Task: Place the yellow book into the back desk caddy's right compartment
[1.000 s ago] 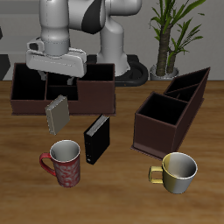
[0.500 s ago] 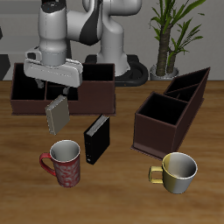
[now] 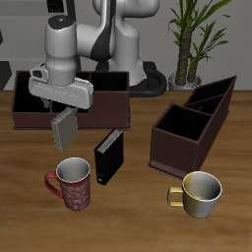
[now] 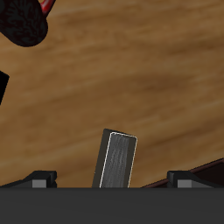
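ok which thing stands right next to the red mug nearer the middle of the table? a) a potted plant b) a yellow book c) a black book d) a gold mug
c: the black book stands upright just beside the red mug; the gold mug sits well apart.

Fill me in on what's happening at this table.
The Franka arm's gripper is coming down over the yellow book, which stands on the table just in front of the back desk caddy. The wrist view shows the book between the fingers, but a grip isn't clear. A black book and red mug stand nearby.
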{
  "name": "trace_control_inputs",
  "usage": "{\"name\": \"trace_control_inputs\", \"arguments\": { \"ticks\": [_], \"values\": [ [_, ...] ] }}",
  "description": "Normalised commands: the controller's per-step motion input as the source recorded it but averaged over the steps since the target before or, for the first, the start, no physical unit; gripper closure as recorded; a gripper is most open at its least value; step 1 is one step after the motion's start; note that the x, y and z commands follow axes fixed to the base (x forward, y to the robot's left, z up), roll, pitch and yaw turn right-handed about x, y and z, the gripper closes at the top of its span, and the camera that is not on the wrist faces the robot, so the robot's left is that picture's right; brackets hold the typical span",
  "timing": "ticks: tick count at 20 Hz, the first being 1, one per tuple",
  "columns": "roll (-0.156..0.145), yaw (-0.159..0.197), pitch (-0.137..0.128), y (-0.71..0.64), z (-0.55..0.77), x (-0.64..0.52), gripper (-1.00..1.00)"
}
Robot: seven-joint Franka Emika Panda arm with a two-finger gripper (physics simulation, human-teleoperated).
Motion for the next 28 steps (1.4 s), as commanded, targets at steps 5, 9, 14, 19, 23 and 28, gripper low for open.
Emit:
{"name": "trace_control_inputs", "arguments": {
  "ticks": [5,9,14,19,23,28],
  "values": [
    [-0.013,-0.029,0.009,-0.10,-0.33,-0.05,-1.00],
    [-0.009,-0.031,-0.009,-0.05,-0.26,-0.12,-1.00],
    [-0.007,-0.015,0.007,0.00,-0.25,-0.08,-1.00],
    [-0.003,-0.052,0.046,-0.10,-0.32,0.01,1.00],
    [0.009,-0.019,0.011,-0.05,-0.06,0.03,1.00],
    [0.017,0.013,-0.024,0.04,0.21,0.03,1.00]
  ]
}}
